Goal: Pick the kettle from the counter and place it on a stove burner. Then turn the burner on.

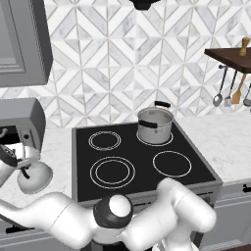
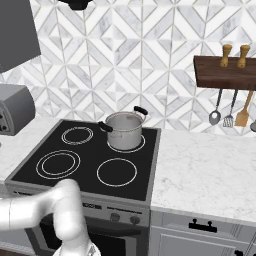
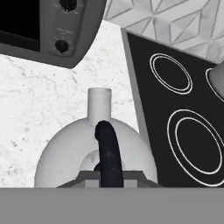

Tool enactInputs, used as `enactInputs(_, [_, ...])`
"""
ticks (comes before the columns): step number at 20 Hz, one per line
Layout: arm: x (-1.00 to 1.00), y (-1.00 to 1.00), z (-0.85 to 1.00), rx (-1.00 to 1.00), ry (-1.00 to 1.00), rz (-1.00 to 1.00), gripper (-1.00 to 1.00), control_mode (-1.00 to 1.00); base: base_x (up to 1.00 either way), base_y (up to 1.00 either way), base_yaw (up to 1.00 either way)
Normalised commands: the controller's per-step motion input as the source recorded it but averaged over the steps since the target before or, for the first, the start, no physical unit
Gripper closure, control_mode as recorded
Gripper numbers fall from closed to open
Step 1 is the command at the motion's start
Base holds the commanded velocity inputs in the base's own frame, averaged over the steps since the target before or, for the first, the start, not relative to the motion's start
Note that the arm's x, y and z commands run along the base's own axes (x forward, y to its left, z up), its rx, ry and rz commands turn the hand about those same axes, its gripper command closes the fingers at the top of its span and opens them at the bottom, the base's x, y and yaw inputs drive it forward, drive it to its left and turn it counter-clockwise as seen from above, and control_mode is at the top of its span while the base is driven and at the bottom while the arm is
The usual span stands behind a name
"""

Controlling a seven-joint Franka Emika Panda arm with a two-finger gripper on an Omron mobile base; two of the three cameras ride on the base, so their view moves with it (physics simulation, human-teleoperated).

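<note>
1. 1 kettle [image 1: 35, 176], pale grey and dome-shaped, sits at the left edge of the left base view over the white marble counter [image 1: 55, 147], just beside the left edge of the black cooktop [image 1: 142, 159].
2. In the hand view the kettle [image 3: 94, 151] lies directly below the camera, its short spout pointing up the picture and its thin dark handle [image 3: 108, 153] arching over the dome toward the bottom edge.
3. The gripper [image 1: 19, 159] is right at the kettle's top in the left base view; I cannot tell whether its fingers are clamped on the handle or apart, since the tips are hidden.
4. The widest burner [image 1: 112, 172], 2 concentric white rings, is at the cooktop's front left, near the kettle and bare.
5. A steel pot [image 1: 155, 125] with black handles stands on the back right burner.
6. A grey microwave [image 3: 57, 30] is on the counter behind the kettle.
7. In the right base view, utensils [image 2: 229, 114] hang under a dark wooden shelf [image 2: 222, 72] at the right.
</note>
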Motion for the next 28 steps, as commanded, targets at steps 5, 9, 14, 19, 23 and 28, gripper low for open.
enactInputs(5, [0.0, -1.0, 0.04, 0.13, -0.24, 0.0, 1.0, -1.0, 0.0, 0.0, 0.0])
enactInputs(9, [0.0, -1.0, 0.1, 0.18, -0.19, 0.0, 1.0, -1.0, 0.0, 0.0, 0.0])
enactInputs(14, [0.0, -1.0, 0.11, 0.18, -0.14, 0.0, 1.0, -1.0, 0.0, 0.0, 0.0])
enactInputs(19, [0.0, -1.0, 0.14, 0.19, -0.09, 0.0, 1.0, -1.0, 0.0, 0.0, 0.0])
enactInputs(23, [0.05, -1.0, 0.07, 0.19, -0.01, -0.01, 1.0, -1.0, 0.0, 0.0, 0.0])
enactInputs(28, [0.27, -0.69, -0.01, 0.06, 0.05, -0.04, 1.0, -1.0, 0.0, 0.0, 0.0])
